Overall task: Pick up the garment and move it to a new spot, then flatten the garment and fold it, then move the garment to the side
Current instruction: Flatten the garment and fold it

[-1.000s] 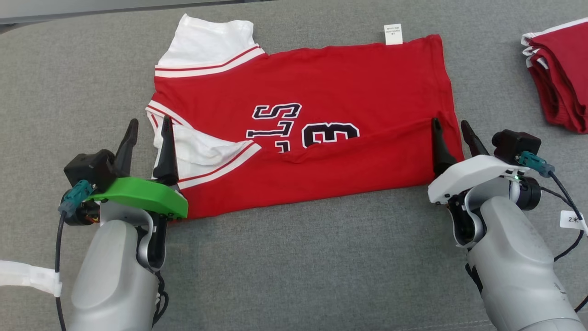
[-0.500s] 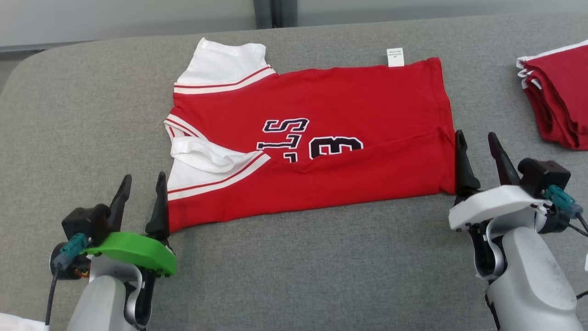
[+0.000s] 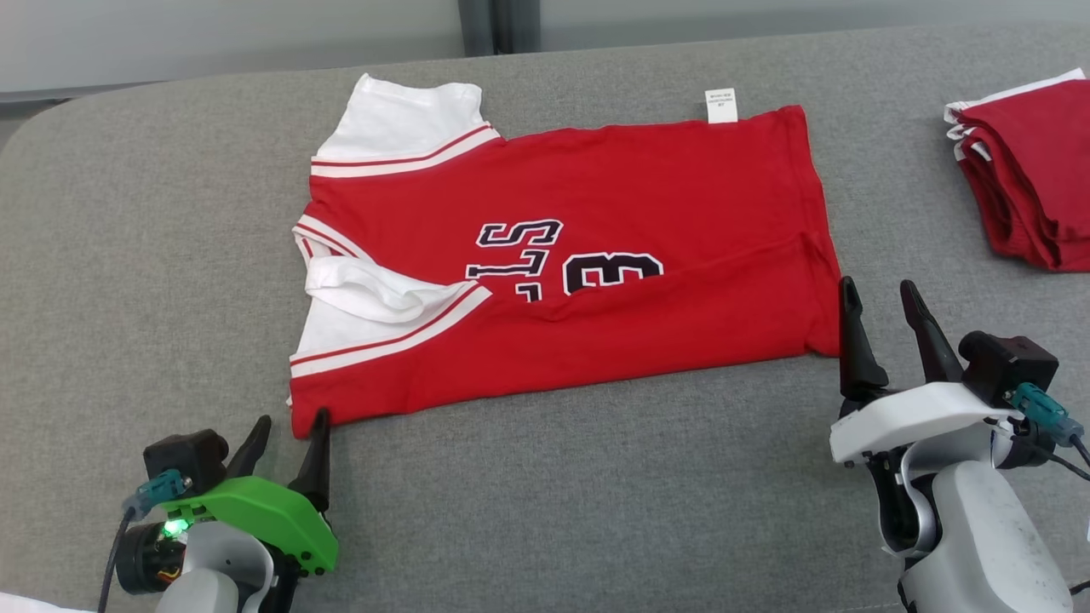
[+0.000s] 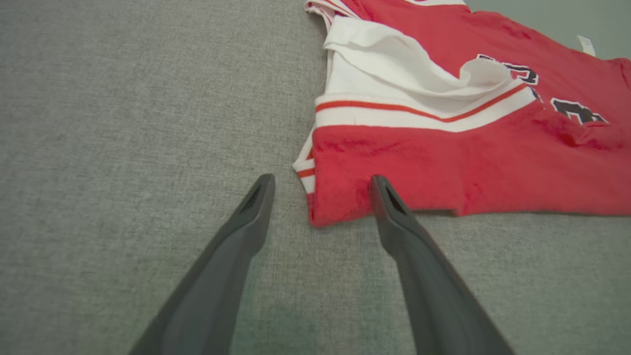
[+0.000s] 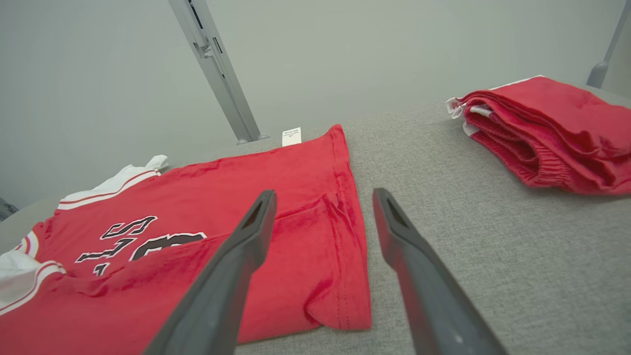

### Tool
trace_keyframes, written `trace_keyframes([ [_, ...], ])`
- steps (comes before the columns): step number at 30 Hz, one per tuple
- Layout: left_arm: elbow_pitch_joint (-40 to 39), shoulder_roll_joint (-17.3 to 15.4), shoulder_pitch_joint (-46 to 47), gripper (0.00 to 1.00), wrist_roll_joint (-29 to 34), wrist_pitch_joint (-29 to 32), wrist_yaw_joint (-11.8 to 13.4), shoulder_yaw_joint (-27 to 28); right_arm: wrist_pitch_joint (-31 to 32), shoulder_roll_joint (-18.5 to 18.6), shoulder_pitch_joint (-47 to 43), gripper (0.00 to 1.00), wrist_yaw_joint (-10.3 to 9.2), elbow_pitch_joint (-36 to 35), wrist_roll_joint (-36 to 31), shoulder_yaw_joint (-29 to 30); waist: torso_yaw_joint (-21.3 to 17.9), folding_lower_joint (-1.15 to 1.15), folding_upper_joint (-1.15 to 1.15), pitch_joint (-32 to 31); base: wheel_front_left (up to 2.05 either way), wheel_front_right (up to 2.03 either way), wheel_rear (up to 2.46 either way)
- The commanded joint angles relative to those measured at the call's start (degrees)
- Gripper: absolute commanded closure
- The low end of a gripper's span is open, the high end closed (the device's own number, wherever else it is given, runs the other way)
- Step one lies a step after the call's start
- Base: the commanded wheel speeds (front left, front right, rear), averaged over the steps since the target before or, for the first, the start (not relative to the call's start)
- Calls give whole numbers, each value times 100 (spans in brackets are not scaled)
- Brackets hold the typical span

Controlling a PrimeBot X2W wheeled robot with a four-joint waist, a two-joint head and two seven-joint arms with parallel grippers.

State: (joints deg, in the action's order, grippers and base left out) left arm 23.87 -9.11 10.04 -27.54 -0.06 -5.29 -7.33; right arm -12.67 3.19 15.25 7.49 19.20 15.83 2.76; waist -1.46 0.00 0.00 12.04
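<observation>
1. One pile of folded red garments with white trim (image 3: 1030, 179) lies at the far right of the grey fabric-covered tabletop (image 3: 128, 255), well apart from the jersey.
2. One red jersey with white sleeves and dark lettering (image 3: 596, 196) lies spread in the middle of the tabletop. Its near long edge is folded over the print, the near sleeve is rumpled, and a small white label (image 3: 720, 105) pokes out at the far edge.
3. Two tools, both spread and empty: the left tool (image 3: 292, 417) is at the jersey's near left corner, and the right tool (image 3: 877, 283) is just beside its right hem.
</observation>
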Motion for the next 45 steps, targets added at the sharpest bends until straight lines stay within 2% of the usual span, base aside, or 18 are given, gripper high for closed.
trace_keyframes([
  [1,42,-15,91,0,3,21,58,43,33,0,-40,0,-1,-57,-48,-1,-66,0,0,66,0,0,0],
  [5,205,-57,181,1,9,173,122,9,69,-6,-44,0,-1,-134,-61,-9,-138,0,0,129,0,0,0],
  [6,244,-58,191,5,13,215,121,-13,82,-9,-54,0,-1,-146,-68,-7,-150,0,0,137,0,0,0],
  [8,313,-48,210,29,2,264,114,-48,101,-13,-81,0,-1,-153,-90,7,-172,0,0,151,0,0,0],
  [9,348,-49,221,61,17,277,100,-83,107,-14,-97,0,-1,-144,-102,8,-180,0,0,152,0,0,0],
  [10,367,-38,226,69,25,277,94,-107,136,-16,-105,0,-1,-127,-105,9,-183,0,0,151,0,0,0],
  [11,379,-17,228,93,23,262,84,-130,177,-18,-116,0,-1,-94,-122,5,-184,0,0,147,0,0,0],
  [12,389,-4,230,100,20,250,72,-149,232,-19,-126,0,-1,-57,-142,0,-183,0,0,142,0,0,0],
  [25,-173,-103,34,100,136,-176,130,-205,729,-27,74,0,-1,742,-529,325,30,0,0,15,0,0,0],
  [35,-515,-109,-129,100,125,-221,248,-254,1075,-26,755,0,-1,1991,-518,168,156,0,0,9,0,0,0],
  [37,-549,-119,-133,100,112,-227,250,-251,1122,-34,845,36,-1,2234,-395,109,171,0,0,13,0,0,0],
  [38,-565,-124,-140,100,107,-238,261,-251,1117,-36,892,60,0,2347,-381,81,177,0,0,15,0,0,0],
  [39,-575,-129,-145,100,113,-248,270,-255,1097,-37,927,68,0,2415,-367,71,181,0,0,16,0,0,0],
  [40,-588,-133,-151,100,121,-266,281,-257,1051,-37,968,92,0,2497,-293,58,186,0,0,16,0,0,0],
  [41,-598,-135,-157,100,118,-281,288,-254,1027,-39,1000,100,0,2541,-240,42,187,0,0,16,0,0,0],
  [45,-695,-179,-193,100,128,-345,289,-251,837,-28,1067,100,-1,2556,-33,-7,171,0,0,-11,0,0,0],
])
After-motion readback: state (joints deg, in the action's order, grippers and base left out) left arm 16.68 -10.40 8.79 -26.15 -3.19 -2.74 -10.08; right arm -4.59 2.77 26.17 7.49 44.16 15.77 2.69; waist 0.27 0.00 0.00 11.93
